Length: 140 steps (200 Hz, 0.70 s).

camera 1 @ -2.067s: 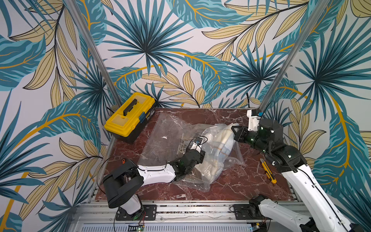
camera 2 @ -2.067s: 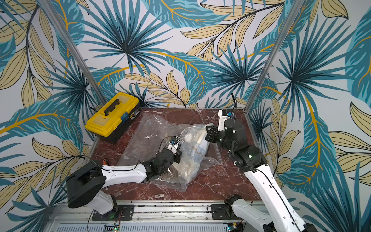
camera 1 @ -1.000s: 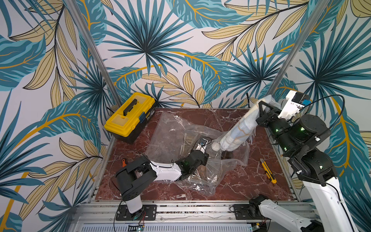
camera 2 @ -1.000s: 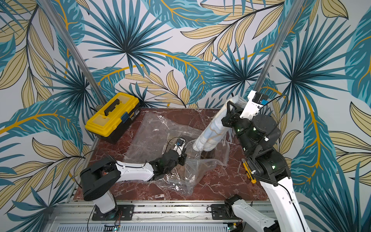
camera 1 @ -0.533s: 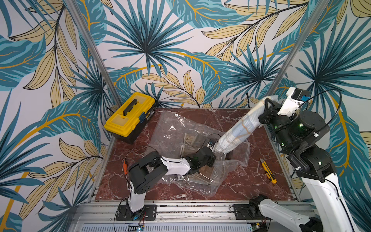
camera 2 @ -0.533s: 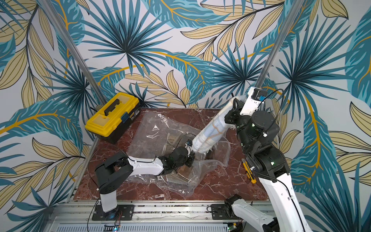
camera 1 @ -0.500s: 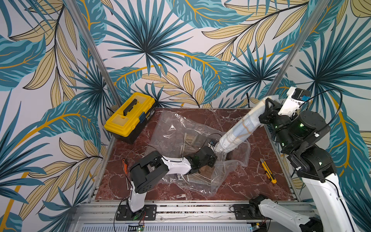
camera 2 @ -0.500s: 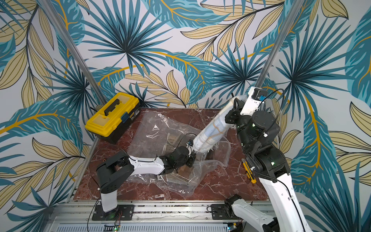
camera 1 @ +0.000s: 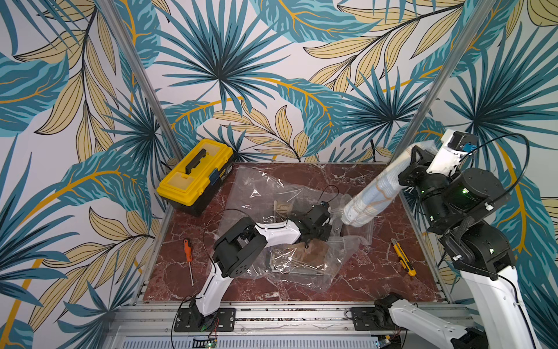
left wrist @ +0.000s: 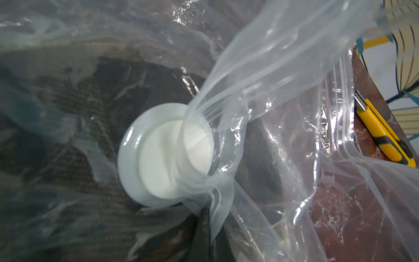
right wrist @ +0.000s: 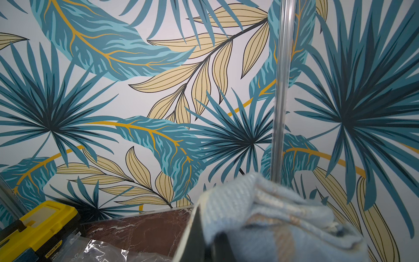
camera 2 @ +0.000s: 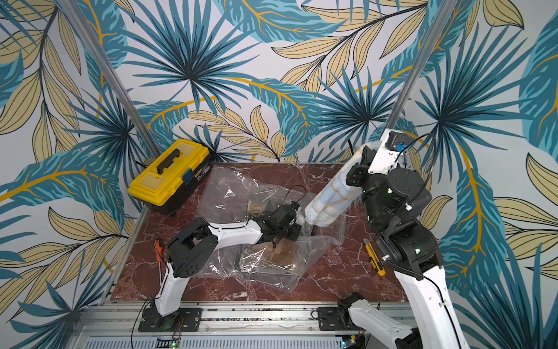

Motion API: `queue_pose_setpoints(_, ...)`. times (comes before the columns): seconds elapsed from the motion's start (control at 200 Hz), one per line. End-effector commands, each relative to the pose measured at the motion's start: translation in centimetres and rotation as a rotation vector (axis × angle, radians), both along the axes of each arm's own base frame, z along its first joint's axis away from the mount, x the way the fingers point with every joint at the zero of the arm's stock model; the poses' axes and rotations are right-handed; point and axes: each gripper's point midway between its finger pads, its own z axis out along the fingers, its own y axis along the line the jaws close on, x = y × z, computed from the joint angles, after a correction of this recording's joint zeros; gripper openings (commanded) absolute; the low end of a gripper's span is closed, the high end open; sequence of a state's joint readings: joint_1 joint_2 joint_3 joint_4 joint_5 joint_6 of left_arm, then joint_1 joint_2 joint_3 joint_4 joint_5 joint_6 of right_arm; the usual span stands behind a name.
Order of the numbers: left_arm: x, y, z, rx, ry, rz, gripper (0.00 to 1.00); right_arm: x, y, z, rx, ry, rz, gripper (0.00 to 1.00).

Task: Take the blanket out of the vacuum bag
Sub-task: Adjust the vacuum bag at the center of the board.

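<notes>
- Pale blue blanket [camera 1: 372,193] slanting high over the right rear of the surface [camera 1: 377,281], top end clamped in the closed right hand [camera 1: 406,165], lower end hanging at the mouth of the vacuum bag [camera 1: 290,267].
- Clear plastic of that bag crumpled mid-surface, pinched in the closed left hand [camera 1: 324,231] beside its white valve [left wrist: 163,154].
- Bare marble along the front edge.
- Yellow toolbox [camera 1: 196,178] at rear left corner; screwdriver [camera 1: 187,256] near left edge; utility knife [camera 1: 403,256] near right edge.

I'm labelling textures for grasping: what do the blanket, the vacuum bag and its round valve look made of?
Blanket: soft woven fabric, pale blue with tan stripes, matte; weave ribs show up close. Vacuum bag: thin clear plastic film, glossy, creased, with glare. Valve: probably rigid white plastic, smooth.
</notes>
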<state>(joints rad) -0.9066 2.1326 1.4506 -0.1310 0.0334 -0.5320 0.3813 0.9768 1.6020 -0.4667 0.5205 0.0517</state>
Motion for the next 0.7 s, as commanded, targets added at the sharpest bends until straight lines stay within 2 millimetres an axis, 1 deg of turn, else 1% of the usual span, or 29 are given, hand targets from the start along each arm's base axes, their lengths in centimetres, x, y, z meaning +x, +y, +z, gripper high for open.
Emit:
queue_pose_setpoints(0.0,-1.8,10.1,-8.8,0.378,0.251,0.224,0.0,-1.2,-0.6,2.0,0.01,-0.067,-0.01,0.0)
queue_pose_setpoints(0.055,-1.7,12.1,-9.1,0.429,0.276,0.289,0.0,-1.2,-0.6,2.0,0.01,-0.066,-0.01,0.0)
queue_pose_setpoints(0.16,-1.9,15.1,-9.5,0.484,0.318,0.37,0.0,-1.5,-0.7,2.3,0.008,-0.073,-0.01,0.0)
queue_pose_setpoints(0.25,-2.2,17.1,-9.1,0.528,0.329,0.405,0.0,-1.6,-0.8,2.4,0.004,-0.072,-0.01,0.0)
queue_pose_setpoints(0.341,-2.7,18.8,-8.4,0.583,0.316,0.408,0.0,-1.5,-0.7,2.2,0.0,-0.068,-0.007,0.0)
queue_pose_setpoints(0.476,-3.2,20.6,-7.4,0.671,0.297,0.386,0.0,-1.1,-0.5,1.6,-0.003,-0.059,-0.005,0.0)
queue_pose_setpoints(0.566,-3.4,21.2,-7.1,0.72,0.302,0.349,0.0,-0.8,-0.3,1.2,0.001,-0.054,0.001,0.0)
queue_pose_setpoints(0.696,-3.2,21.7,-6.7,0.796,0.3,0.289,0.0,-0.6,0.0,0.9,0.011,-0.051,0.015,0.0)
